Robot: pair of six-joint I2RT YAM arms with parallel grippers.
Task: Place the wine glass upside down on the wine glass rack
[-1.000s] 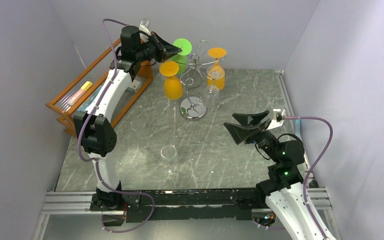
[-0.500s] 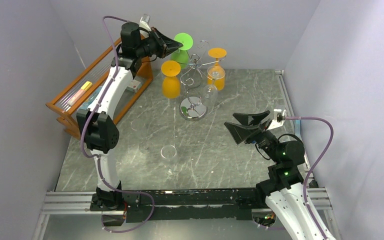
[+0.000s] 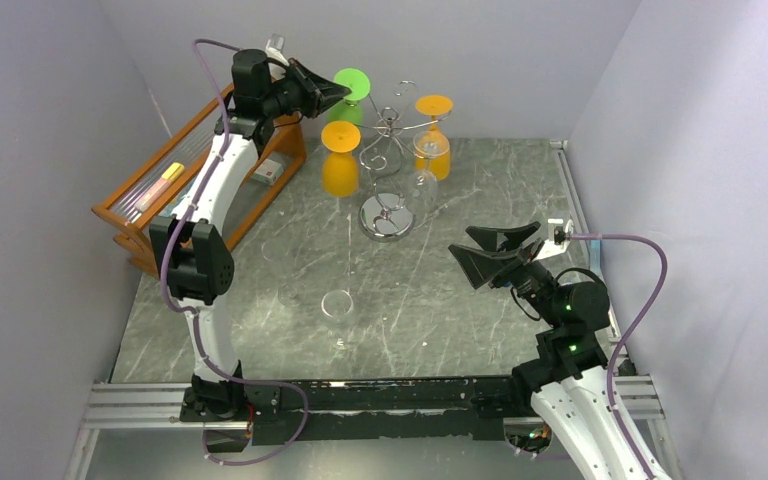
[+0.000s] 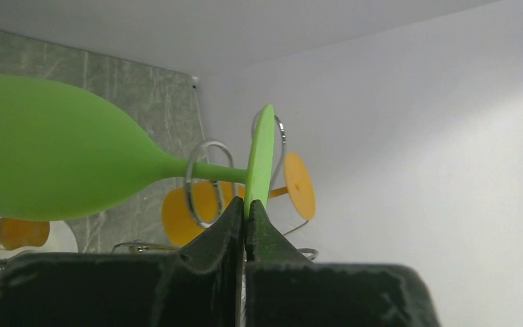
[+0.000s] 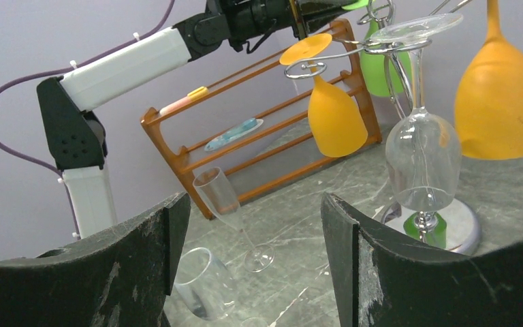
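The green wine glass (image 3: 351,88) hangs upside down at the back of the table, its round foot on top. My left gripper (image 3: 332,93) is shut on the edge of that foot (image 4: 261,157), jaws pinched tight around it (image 4: 246,204). In the left wrist view the green bowl (image 4: 48,157) fills the left side and the stem crosses a chrome loop (image 4: 203,180) of the wine glass rack (image 3: 386,216). My right gripper (image 3: 496,251) hovers high at the right of the table, open (image 5: 255,204) and holding nothing.
Two orange glasses (image 3: 341,163) (image 3: 434,140) and a clear glass (image 5: 422,153) hang upside down from the rack. A clear flute (image 5: 222,197) and a clear tumbler (image 5: 203,283) stand mid-table. The orange wooden shelf (image 3: 190,170) lines the left wall.
My left gripper has carried the green glass a little to the left and toward the back wall. The right arm has stayed still.
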